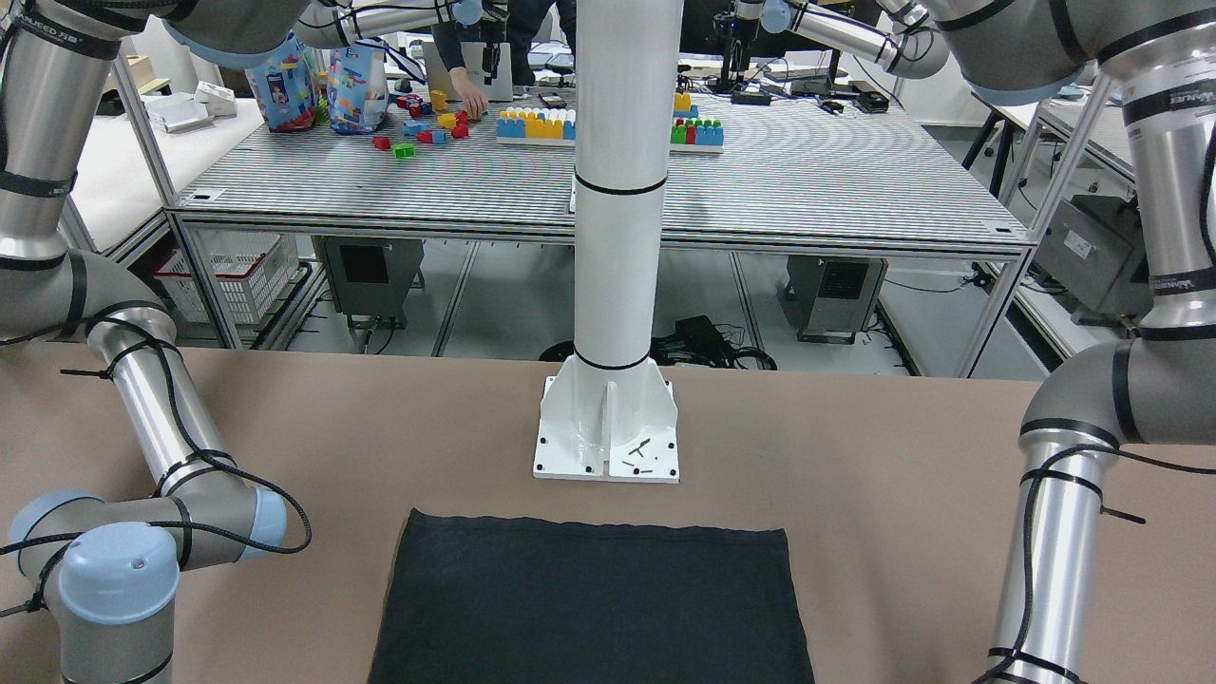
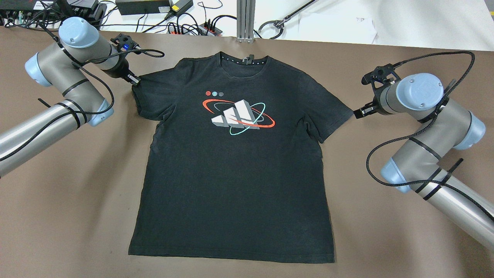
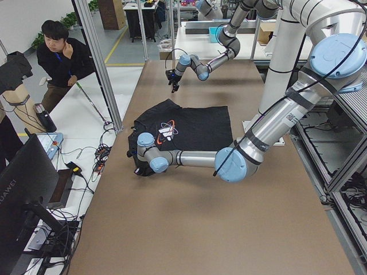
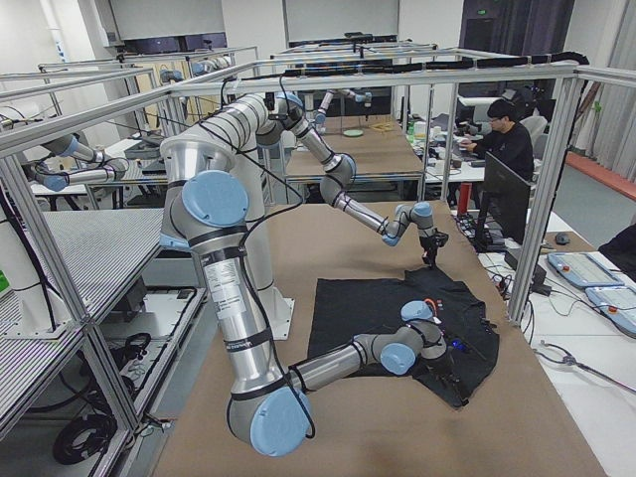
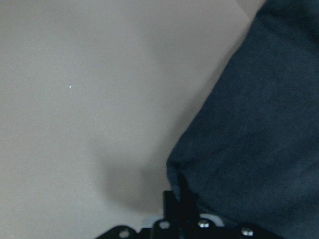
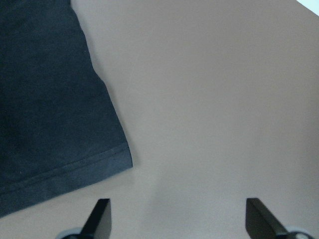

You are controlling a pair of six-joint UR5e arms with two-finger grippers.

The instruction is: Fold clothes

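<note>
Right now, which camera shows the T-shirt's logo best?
Overhead exterior: the logo on the T-shirt shows whole and face-on. Exterior left has it small and slanted, exterior right only a sliver; front-facing and wrist views show just plain fabric.

Overhead we look down on the whole shirt (image 2: 231, 173); the front view shares only its hem. Side views look along the table (image 3: 200, 229). Wrist views sit close: sleeve right of left gripper (image 5: 177, 195), left of right gripper (image 6: 179, 219).
</note>
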